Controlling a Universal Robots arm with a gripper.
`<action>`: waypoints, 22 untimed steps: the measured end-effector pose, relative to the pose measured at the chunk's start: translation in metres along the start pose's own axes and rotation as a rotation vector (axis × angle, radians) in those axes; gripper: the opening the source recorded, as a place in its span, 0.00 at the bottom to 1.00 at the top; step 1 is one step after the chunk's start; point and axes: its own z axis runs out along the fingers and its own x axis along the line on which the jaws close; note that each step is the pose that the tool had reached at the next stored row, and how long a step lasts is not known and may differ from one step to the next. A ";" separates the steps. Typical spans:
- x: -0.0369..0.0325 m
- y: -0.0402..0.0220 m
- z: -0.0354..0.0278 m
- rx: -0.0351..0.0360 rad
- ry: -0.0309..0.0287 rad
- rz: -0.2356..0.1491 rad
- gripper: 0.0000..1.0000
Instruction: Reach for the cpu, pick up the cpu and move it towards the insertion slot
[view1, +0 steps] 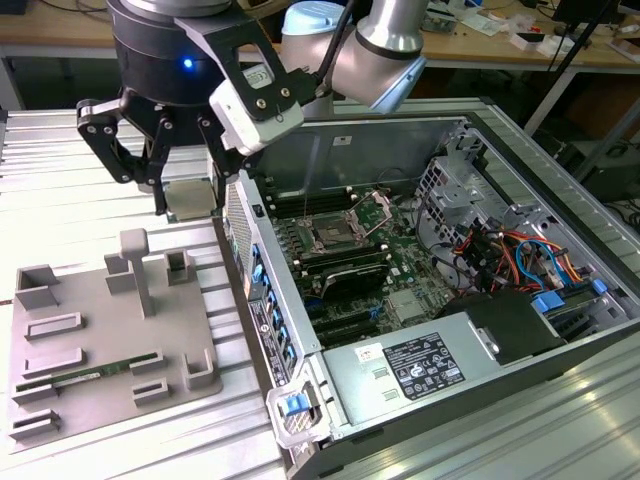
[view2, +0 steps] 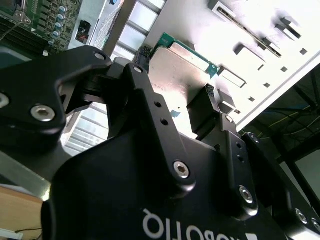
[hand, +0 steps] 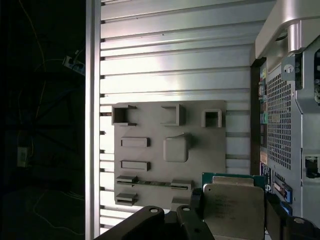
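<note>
The hand is closed on the cpu, lifted above the grey fixture plate — the insertion slot lies toward the exterior view's right, inside the open computer case.

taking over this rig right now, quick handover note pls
Gripper: shut on the cpu, held in the air between the grey parts tray and the open computer case. In both wrist views the chip sits clamped between the fingers, its metal face showing.
Insertion slot: on the motherboard inside the case, to the exterior view's right of the gripper; its frame looks open.
Done: cpu reached and picked up off the tray.
Left: the cpu is not yet over the slot; the carry across the case wall remains.
</note>
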 end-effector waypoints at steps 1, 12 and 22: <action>-0.0008 0.0000 0.0001 -0.0001 -0.0001 0.000 0.55; -0.0072 -0.0001 0.0001 0.0000 0.0000 0.000 0.55; -0.0111 -0.0001 0.0001 -0.0001 -0.0001 0.000 0.55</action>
